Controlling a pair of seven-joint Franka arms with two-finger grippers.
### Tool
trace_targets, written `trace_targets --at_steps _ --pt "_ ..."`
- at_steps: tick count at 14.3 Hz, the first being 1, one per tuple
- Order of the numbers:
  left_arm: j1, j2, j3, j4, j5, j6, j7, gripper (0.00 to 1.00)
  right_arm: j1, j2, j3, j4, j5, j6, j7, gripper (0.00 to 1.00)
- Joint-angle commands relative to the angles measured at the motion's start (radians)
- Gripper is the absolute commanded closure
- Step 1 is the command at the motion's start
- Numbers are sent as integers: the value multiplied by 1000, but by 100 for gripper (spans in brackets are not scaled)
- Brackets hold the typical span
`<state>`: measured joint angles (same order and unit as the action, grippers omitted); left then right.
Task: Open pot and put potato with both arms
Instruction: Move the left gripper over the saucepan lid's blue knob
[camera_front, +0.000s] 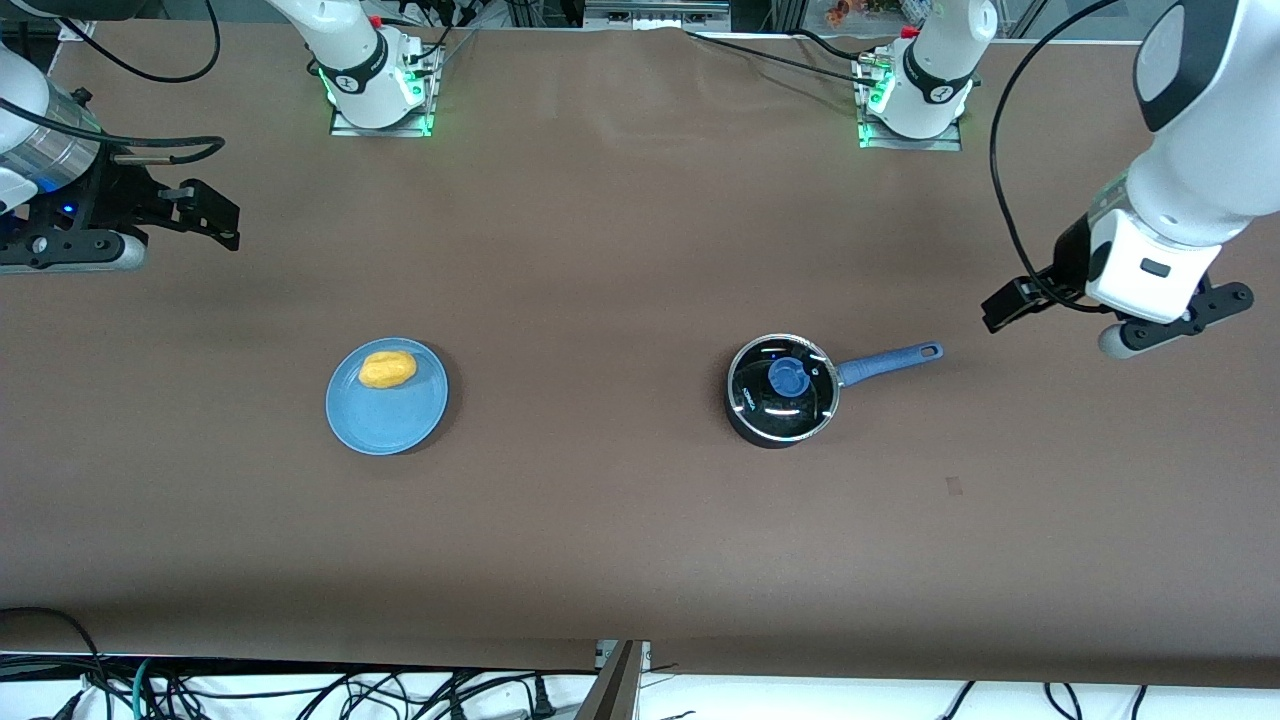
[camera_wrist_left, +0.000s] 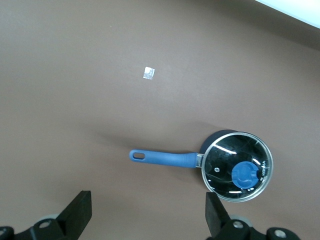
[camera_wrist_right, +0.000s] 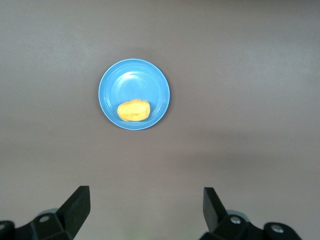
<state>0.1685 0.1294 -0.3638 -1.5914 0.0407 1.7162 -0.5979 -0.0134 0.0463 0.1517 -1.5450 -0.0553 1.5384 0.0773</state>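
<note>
Pot (camera_front: 781, 392) lidded (camera_front: 789, 378) | potato (camera_front: 386, 369) on your plate (camera_front: 400, 425) (well apart) | left gripper (camera_wrist_left: 147, 220), right gripper (camera_wrist_right: 145, 212) both spread, holding nothing, over bare table (camera_front: 620, 250).

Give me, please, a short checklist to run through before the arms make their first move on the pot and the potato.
1. Lid seated on the pot, blue knob exposed for a grasp from above: ok.
2. Potato lying free on the blue plate, nothing on top of it: ok.
3. Left gripper open, holding nothing, up in the air over the table past the end of the pot's handle: ok.
4. Right gripper open, holding nothing, over the right arm's end of the table: ok.
5. Pot open to receive the potato: not ok, lid still on.
</note>
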Motion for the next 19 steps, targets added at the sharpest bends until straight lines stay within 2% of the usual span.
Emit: trace_targets --at_steps 1,5,13,15,19 --pt "-4 15 -15 27 21 -3 -48 0 -14 -8 11 -6 -6 -6 1 0" --pt "-3 13 -44 19 21 39 -160 0 -13 -8 11 -6 -6 -6 3 0" --pt "-3 18 -76 13 21 55 -224 0 -14 -8 11 -6 -8 -6 3 0" --pt "-4 18 -93 -1 24 65 -294 0 -14 -8 9 -6 -6 -6 2 0" --pt "-6 30 -147 -35 88 100 -425 0 -16 -6 8 -6 -8 -4 1 0"
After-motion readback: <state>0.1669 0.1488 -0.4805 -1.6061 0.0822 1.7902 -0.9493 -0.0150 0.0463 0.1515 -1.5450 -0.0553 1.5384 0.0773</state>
